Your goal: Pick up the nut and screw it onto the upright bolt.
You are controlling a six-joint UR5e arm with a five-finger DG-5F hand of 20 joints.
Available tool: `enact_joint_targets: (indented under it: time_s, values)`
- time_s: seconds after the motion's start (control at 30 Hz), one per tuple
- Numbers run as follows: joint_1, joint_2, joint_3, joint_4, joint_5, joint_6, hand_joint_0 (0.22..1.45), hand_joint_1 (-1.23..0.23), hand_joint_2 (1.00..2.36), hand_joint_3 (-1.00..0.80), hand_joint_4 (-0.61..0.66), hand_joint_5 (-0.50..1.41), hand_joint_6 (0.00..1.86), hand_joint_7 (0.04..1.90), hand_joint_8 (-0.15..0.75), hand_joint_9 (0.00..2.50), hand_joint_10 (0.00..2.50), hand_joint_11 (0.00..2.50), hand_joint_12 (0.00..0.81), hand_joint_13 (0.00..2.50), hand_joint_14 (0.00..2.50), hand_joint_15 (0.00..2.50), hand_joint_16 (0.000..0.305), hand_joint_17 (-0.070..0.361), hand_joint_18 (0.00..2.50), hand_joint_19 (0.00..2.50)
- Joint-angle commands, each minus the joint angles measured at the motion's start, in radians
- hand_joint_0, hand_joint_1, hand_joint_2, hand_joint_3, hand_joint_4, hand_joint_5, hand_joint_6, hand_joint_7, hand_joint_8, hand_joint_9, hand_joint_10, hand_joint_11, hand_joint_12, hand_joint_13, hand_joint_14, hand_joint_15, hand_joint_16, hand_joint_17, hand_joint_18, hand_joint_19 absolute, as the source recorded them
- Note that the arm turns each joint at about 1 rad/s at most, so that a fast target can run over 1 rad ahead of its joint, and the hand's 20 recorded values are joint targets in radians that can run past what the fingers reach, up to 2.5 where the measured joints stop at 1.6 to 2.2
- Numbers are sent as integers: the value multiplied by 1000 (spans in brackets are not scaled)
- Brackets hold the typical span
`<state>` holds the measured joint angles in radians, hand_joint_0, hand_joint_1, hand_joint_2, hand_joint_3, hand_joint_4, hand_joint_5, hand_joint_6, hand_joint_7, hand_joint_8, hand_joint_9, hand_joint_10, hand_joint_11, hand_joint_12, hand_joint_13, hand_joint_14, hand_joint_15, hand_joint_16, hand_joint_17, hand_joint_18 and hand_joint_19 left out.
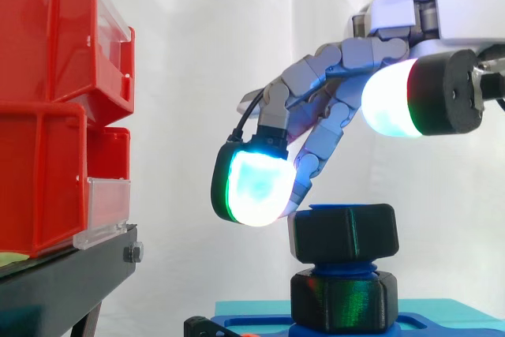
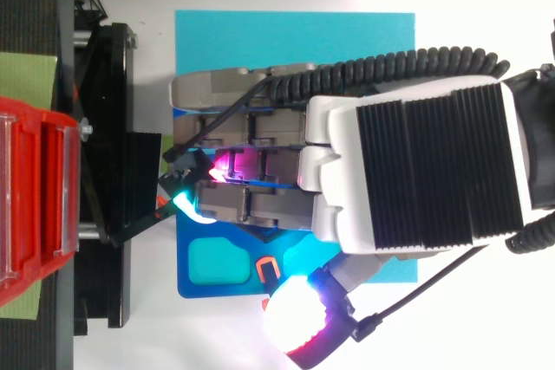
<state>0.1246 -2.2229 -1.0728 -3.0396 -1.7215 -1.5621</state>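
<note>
Bright, even light on the white curtain (image 1: pixel 205 29); the hand's (image 1: pixel 454 5) white-cyan pads (image 1: pixel 254 183) glare, shadows faint.

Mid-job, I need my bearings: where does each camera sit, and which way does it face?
Side view: beside the work at its height, looking level across the nut and red bins; the hand reaches in from the right edge.
Top view: above, looking down on the blue base; the hand's back reaches in from the right edge.
Shared: hand, red bins, blue base.

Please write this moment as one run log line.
hand: open, above upper nut | upper nut: on upright bolt, not held
</note>
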Motion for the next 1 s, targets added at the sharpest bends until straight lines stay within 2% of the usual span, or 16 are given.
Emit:
enact_joint_targets:
  time_s: [0.0, 0.2, 0.43, 0.83, 0.97]
  values:
    - [-3, 0, -6, 5, -3, -1, 521, -146, 1000, -500, 224, -66, 503, 787, 234, 853, 0, 0, 274, 446, 0, 0, 27, 61, 93, 0]
    - [-8, 0, -6, 1, -4, -1, 522, -144, 1000, -500, 250, -48, 504, 902, 238, 849, 0, 0, 274, 447, 0, 0, 27, 61, 92, 0]
    - [-10, 0, -6, -4, -6, -1, 534, -151, 1000, -500, 196, -16, 506, 1120, 252, 900, 0, 0, 260, 493, 0, 0, 25, 55, 123, 0]
    - [-30, 0, -6, -4, -29, -4, 551, -202, 1000, -500, 168, 29, 503, 1338, 263, 1120, 0, 0, 224, 654, 0, 0, 19, 42, 282, 0]
    - [-42, 0, -6, -4, -44, -9, 552, -212, 1000, -500, 162, 47, 501, 1399, 267, 1172, 0, 0, 219, 687, 0, 0, 17, 39, 314, 0]
